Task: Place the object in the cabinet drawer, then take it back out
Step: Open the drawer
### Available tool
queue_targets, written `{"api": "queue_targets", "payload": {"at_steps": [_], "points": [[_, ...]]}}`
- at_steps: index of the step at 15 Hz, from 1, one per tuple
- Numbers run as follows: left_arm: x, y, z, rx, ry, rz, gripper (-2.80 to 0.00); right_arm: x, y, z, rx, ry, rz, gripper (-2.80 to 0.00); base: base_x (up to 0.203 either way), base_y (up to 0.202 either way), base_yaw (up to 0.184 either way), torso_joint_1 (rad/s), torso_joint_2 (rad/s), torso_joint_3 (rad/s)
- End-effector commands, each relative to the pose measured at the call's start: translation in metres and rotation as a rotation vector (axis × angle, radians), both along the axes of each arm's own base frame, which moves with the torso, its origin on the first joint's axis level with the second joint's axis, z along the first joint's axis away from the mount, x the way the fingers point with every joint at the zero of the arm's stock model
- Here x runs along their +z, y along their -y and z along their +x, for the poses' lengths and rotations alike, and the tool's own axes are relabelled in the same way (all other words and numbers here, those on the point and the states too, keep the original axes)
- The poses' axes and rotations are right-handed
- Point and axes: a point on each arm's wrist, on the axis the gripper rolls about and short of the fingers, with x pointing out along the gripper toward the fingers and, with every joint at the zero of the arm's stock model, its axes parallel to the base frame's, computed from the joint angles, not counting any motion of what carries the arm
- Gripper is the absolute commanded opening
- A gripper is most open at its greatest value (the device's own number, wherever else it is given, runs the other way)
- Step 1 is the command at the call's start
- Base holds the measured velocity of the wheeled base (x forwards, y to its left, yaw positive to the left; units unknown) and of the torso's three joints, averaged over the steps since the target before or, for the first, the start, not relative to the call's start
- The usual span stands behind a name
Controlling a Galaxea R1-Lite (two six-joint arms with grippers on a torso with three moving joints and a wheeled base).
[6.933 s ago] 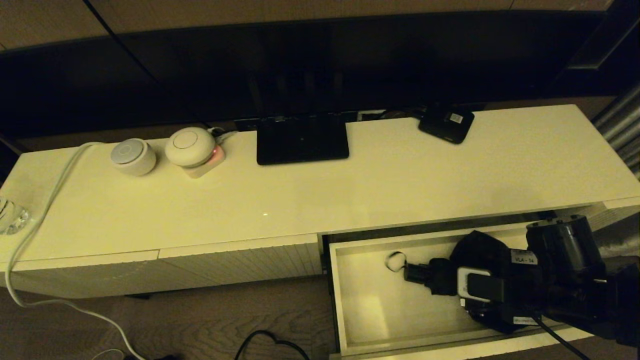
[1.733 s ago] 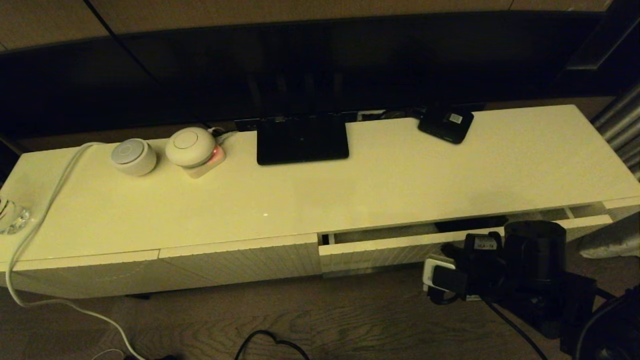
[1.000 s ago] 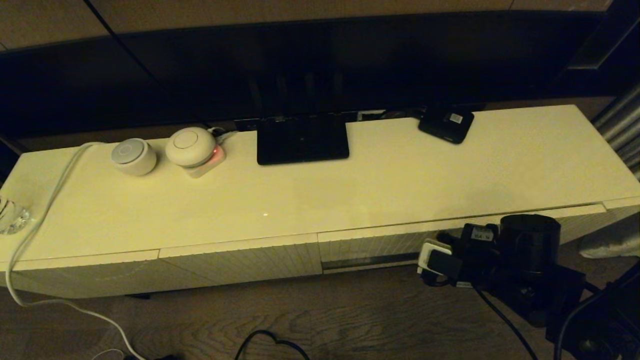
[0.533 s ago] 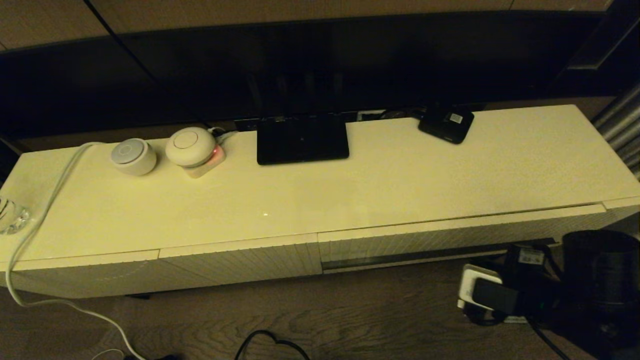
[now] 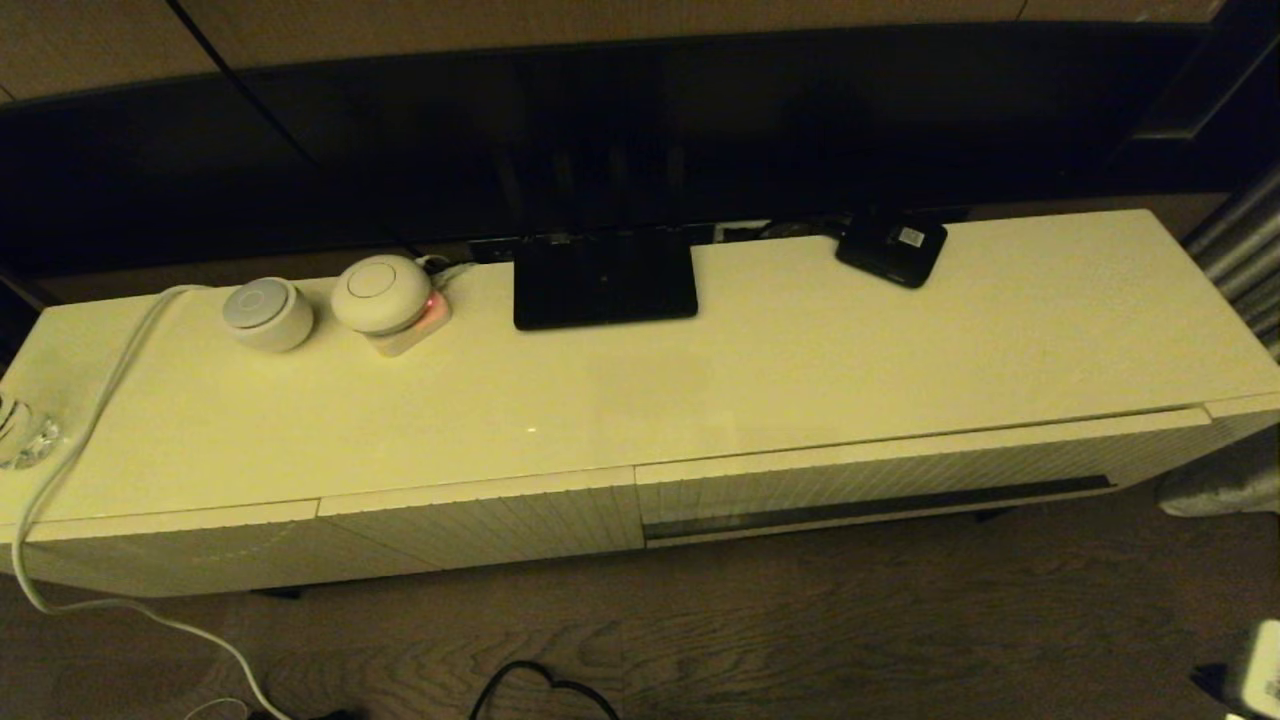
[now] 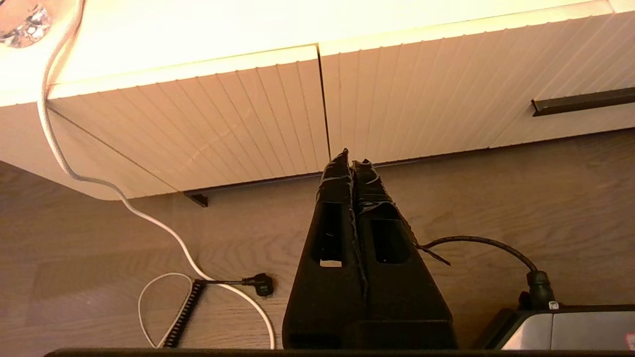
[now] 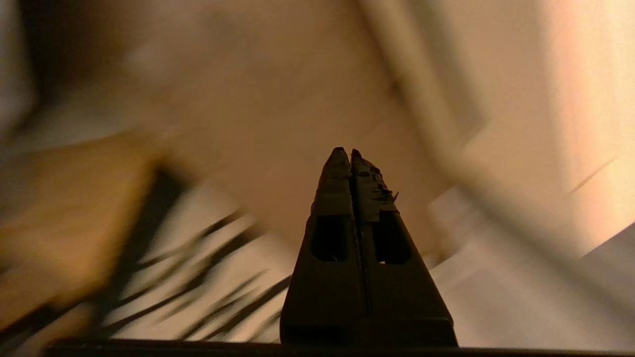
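Umbrella: not visible in any view; its place cannot be told.

Drawer (image 5: 900,480): right of centre in the head view, pushed fully in, ribbed cream front flush with the neighbouring fronts, long dark slot along its lower edge. One end of that slot shows at the right edge of the left wrist view (image 6: 580,101).

Left tool (image 6: 351,163): fingers pressed together, holding nothing; hangs over the wooden floor (image 6: 496,198), in front of the seam between two short ribbed fronts.

Right tool (image 7: 346,151): fingers together, holding nothing; surroundings blurred beyond telling. Only a pale scrap of the arm shows at the lower right corner of the head view.

Cabinet top (image 5: 800,360), head view:
- two round white devices, upper left (image 5: 266,312) and (image 5: 381,293), the second on a small base with a pink light;
- flat black stand, upper centre (image 5: 604,282);
- small black box with white label, upper right (image 5: 892,246);
- white cable (image 5: 110,375), running off the left end down to the floor;
- glass item at the far left edge (image 5: 20,435).
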Motion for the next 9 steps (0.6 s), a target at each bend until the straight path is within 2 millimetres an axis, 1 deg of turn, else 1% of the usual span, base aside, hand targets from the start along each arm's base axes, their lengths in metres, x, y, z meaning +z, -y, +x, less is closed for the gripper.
{"api": "queue_targets", "payload": {"at_steps": [1, 3, 5, 6, 7, 9], "points": [[-0.001, 0.0, 0.0, 0.0, -0.003, 0.0, -2.8, 0.005, 0.013, -0.037, -0.201, -0.022, 0.14, -2.8, 0.0, 0.0, 0.0, 0.0, 0.0, 0.0], [-0.001, 0.0, 0.0, 0.0, -0.003, 0.0, -2.8, 0.015, 0.014, -0.038, -0.347, 0.01, 0.308, -2.8, 0.0, 0.0, 0.0, 0.0, 0.0, 0.0], [-0.001, 0.0, 0.0, 0.0, -0.003, 0.0, -2.8, 0.025, 0.014, -0.037, -0.452, 0.047, 0.446, -2.8, 0.0, 0.0, 0.0, 0.0, 0.0, 0.0], [-0.001, 0.0, 0.0, 0.0, -0.003, 0.0, -2.8, 0.026, 0.014, -0.04, -0.481, 0.068, 0.485, -2.8, 0.0, 0.0, 0.0, 0.0, 0.0, 0.0], [-0.001, 0.0, 0.0, 0.0, -0.003, 0.0, -2.8, 0.026, 0.015, -0.046, -0.495, 0.096, 0.507, -2.8, 0.0, 0.0, 0.0, 0.0, 0.0, 0.0], [-0.001, 0.0, 0.0, 0.0, -0.003, 0.0, -2.8, 0.023, 0.017, -0.064, -0.542, 0.17, 0.557, -2.8, 0.0, 0.0, 0.0, 0.0, 0.0, 0.0]]}}
